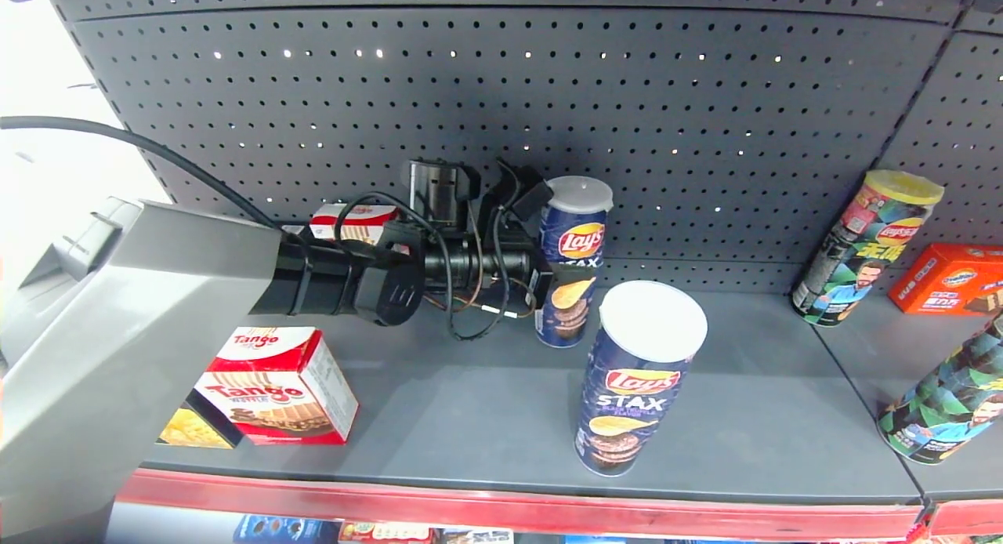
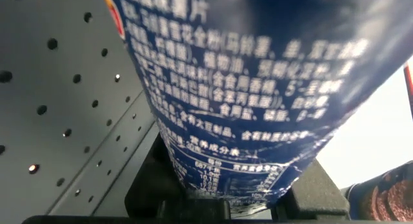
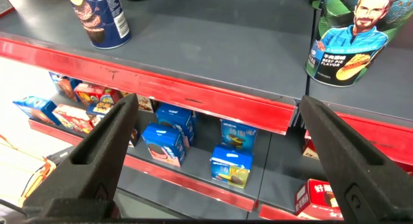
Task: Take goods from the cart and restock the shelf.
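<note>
Head view: my left gripper (image 1: 548, 281) is clamped round the middle of the rear can (image 1: 574, 223) and holds it upright. The can is just behind the front can (image 1: 639, 371) and a little to its left, close to the pegboard (image 1: 705, 136). I cannot tell if its base touches the shelf (image 1: 470, 418). A wafer box (image 1: 274, 383) sits well to the left of the front can. A green can (image 1: 866, 246) stands well to its right, at the back.

Left wrist view: the rear can's blue printed wall sits tight between my dark fingers (image 2: 316, 192), with the pegboard right beside it.

Right wrist view: my right gripper (image 3: 219, 166) is spread wide with nothing in it. It hangs out in front of the shelf's red edge, lower than the front can. Small boxes (image 3: 164, 143) sit on the shelf below.
</note>
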